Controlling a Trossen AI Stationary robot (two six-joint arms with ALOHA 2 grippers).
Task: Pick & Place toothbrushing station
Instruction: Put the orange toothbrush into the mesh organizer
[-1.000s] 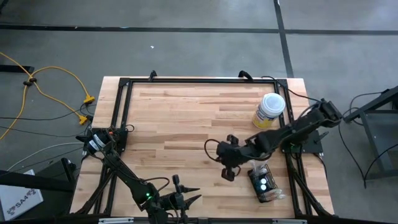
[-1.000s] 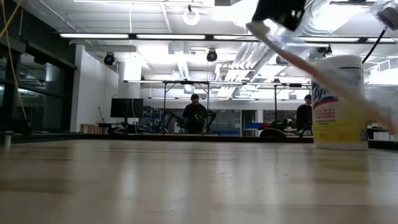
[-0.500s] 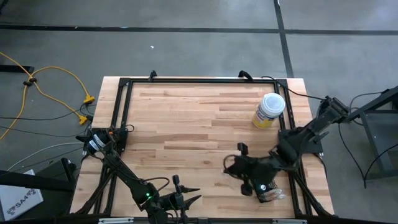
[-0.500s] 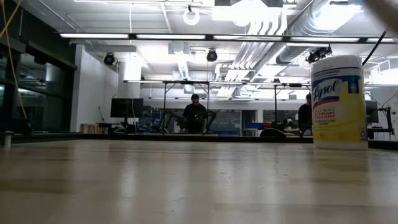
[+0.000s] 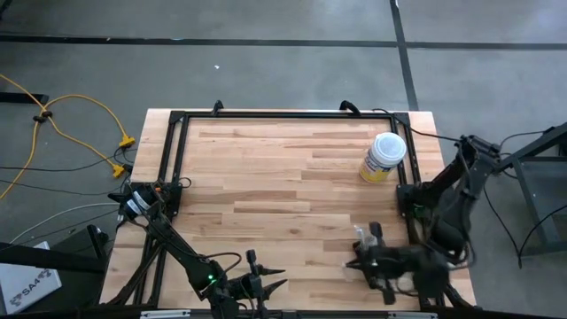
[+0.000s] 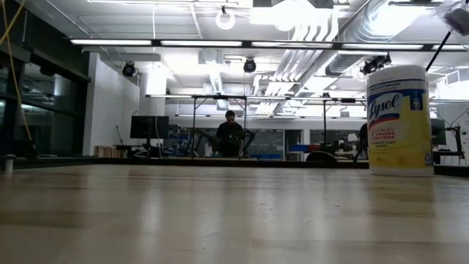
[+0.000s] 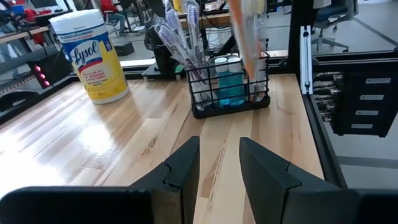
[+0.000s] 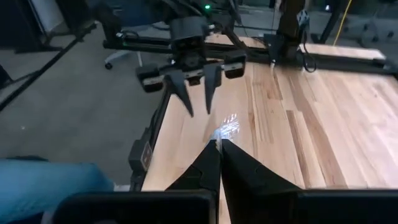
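You had the small black wire-mesh rectangular basket (image 7: 231, 111) standing upright near the table's right front corner, well apart from the yellow canister with a white lid (image 7: 93, 56). It held pale toothbrushes (image 7: 177, 34) leaning out over the rim, a clear bottle of blue liquid (image 7: 230, 84) and a blurred orange stick. It looked light, stiff and top-heavy, so a pinch on a bare rim wire probably suited best. The right gripper (image 8: 219, 146) was closed by that front edge, and the left gripper (image 7: 219, 146) waited with its fingers apart at the front edge.
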